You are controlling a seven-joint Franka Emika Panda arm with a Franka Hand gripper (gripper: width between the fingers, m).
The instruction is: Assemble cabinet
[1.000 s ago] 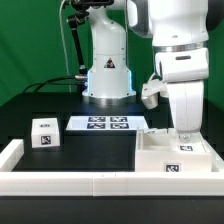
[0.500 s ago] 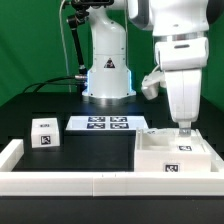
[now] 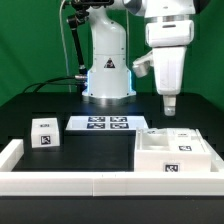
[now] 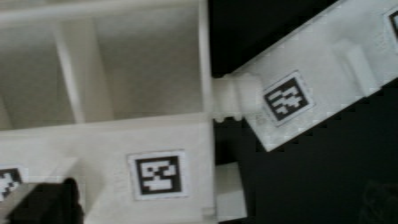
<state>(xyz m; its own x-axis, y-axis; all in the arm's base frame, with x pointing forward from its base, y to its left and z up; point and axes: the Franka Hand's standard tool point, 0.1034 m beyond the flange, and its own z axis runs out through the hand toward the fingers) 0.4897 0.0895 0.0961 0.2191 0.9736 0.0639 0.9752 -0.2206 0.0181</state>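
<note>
White border rail (image 3: pixel 100 183) runs along the near edge, and the cabinet box (image 3: pixel 175 152) sits tucked into the near corner on the exterior view's right, open side up. Further back, toward the opposite side edge, there's a small tagged block (image 3: pixel 42 132), loose, with the marker board (image 3: pixel 105 124) near it. The end effector (image 3: pixel 168 103) hangs over the box's far side with nothing in it; it's fully open. My worry: come down off-line and it clips the far wall and shoves the box askew.
</note>
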